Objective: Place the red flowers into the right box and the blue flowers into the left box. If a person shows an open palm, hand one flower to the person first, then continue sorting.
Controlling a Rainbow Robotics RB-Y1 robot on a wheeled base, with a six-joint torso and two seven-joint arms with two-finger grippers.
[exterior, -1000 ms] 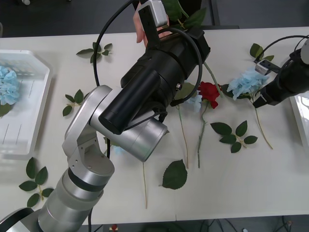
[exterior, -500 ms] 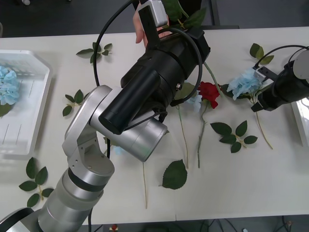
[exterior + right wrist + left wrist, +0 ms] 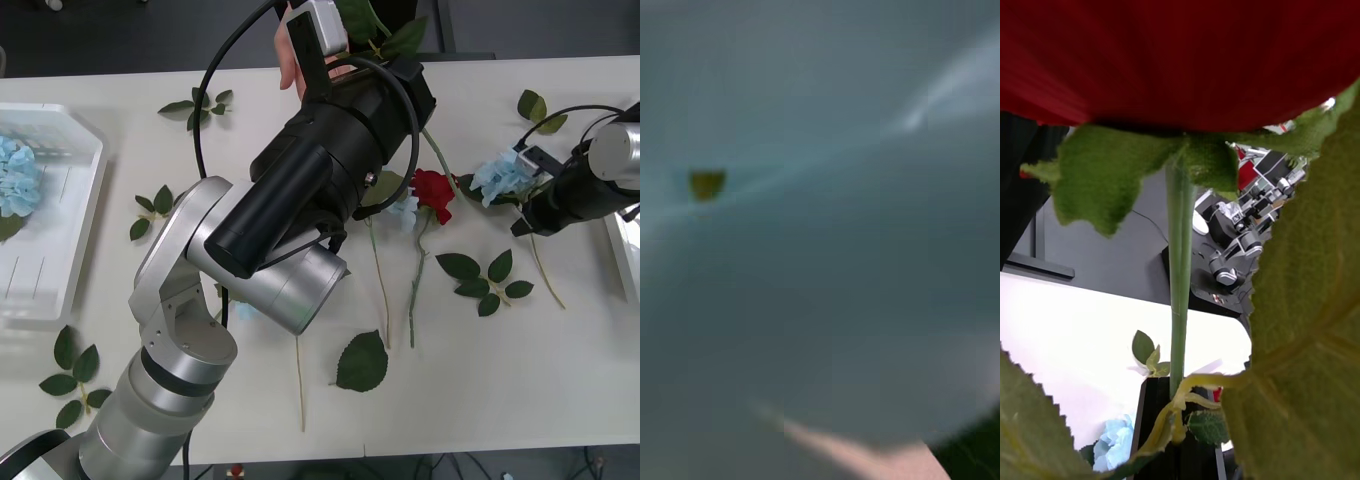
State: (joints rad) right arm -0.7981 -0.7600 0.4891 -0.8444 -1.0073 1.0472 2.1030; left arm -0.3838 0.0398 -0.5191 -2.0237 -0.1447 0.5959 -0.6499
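Pinching a red rose by its thin, stiff stem, left gripper offers the light, soft bloom to the person's hand.

Surface: you have a white, matte top that runs almost the full width of your front view; its far edge is straight and its near edge shows at the bottom.
Floor: beyond the far edge you see dark grey flooring, and a dark strip again below the near edge.
Light: you get even, soft lighting from above, with faint shadows on the white top.
Room behind: in your left wrist view you see dark grey floor and black-and-red equipment standing past the white top.
Right wrist view: you get a grey blur with nothing readable.
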